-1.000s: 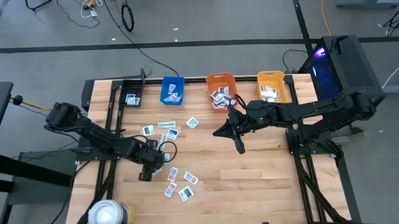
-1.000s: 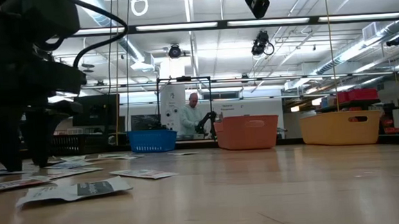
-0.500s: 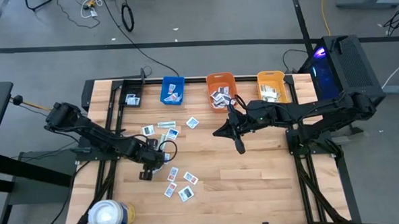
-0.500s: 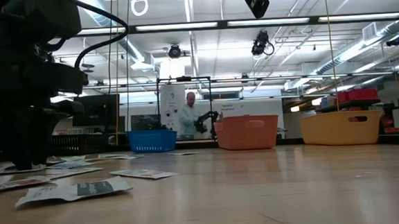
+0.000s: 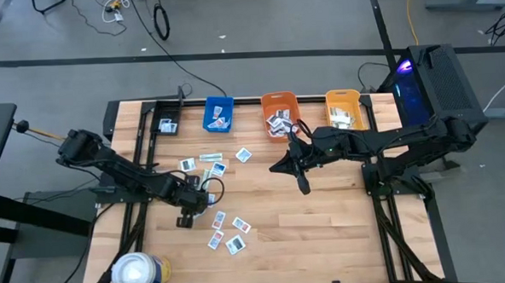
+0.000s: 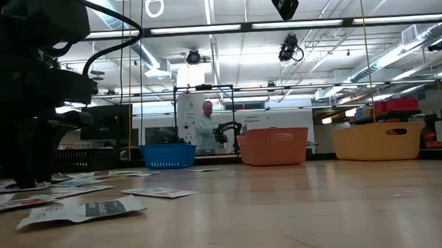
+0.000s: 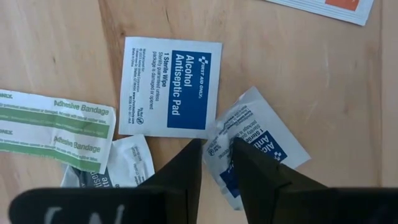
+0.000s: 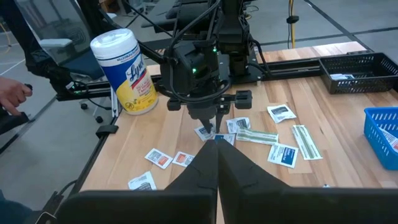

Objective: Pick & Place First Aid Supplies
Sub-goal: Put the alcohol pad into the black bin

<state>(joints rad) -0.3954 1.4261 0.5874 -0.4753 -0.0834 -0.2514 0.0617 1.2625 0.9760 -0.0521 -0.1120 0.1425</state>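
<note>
Wooden table (image 5: 324, 224) under your two arms, blue bin (image 5: 219, 114), orange bin (image 5: 279, 113), yellow bin (image 5: 343, 108) along the far edge, your right gripper (image 5: 303, 188) pressed together in mid-air, your left gripper (image 7: 216, 146) part open over an alcohol pad packet (image 7: 264, 149) among scattered packets (image 5: 227, 232).

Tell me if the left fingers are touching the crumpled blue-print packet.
Touching. In the left wrist view the left gripper is down at the table, and its fingers touch the crumpled edge of the packet, not yet closed on it.
</note>
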